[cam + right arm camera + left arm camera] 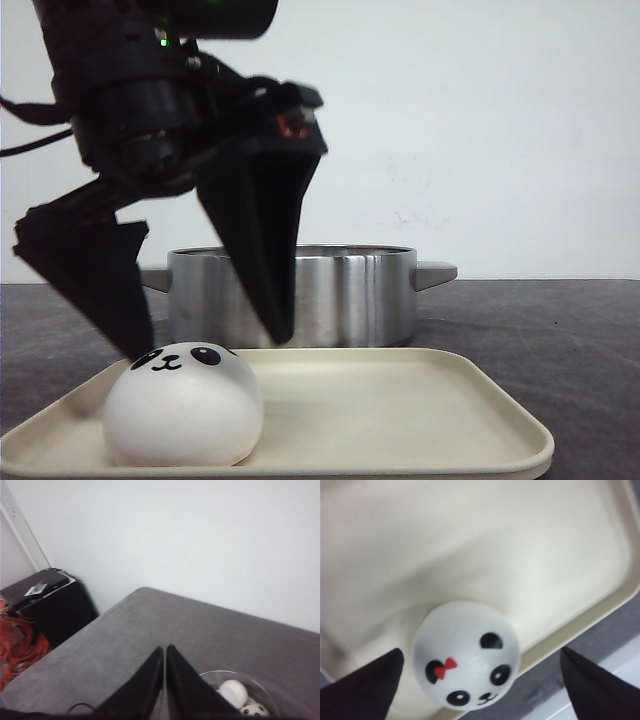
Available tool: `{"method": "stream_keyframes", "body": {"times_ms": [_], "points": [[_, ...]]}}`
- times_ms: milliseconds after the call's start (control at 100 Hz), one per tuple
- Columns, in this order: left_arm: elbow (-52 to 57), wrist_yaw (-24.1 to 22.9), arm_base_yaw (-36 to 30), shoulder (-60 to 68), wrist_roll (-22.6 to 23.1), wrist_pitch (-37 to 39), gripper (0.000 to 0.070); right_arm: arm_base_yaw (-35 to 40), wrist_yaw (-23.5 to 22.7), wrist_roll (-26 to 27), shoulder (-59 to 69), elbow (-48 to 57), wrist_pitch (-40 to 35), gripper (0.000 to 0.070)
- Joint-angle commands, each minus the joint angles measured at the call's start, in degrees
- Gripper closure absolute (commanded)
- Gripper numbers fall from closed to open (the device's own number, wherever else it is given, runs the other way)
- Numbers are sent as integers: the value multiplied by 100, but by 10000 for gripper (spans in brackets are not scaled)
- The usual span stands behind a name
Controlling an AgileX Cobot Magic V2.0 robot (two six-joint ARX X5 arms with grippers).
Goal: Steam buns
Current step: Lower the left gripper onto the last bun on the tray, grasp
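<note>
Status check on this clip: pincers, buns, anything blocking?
Left pincer open, poised over the bun on the cream tray, not touching. Right pincer shut, empty. Steel pot behind tray. More buns in the pot. Nothing blocking.

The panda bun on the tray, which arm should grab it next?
Left. The left hand is open right above the bun on the tray, fingers either side. The right hand is shut, away over the table.

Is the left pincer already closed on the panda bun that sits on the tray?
No, the left pincer is open, its fingers standing apart on either side of the bun, which rests untouched on the tray.
</note>
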Motion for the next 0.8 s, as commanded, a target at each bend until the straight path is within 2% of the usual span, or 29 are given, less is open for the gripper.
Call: {"method": "stream_keyframes", "body": {"times_ms": [0, 480, 790], "points": [[37, 7, -66, 203, 101, -28, 109, 94, -83, 83, 28, 142, 52, 700], [37, 9, -70, 708, 118, -33, 110, 372, -90, 72, -214, 142, 48, 700], [37, -35, -70, 715, 0, 273, 123, 372, -374, 42, -339, 142, -31, 700]]}}
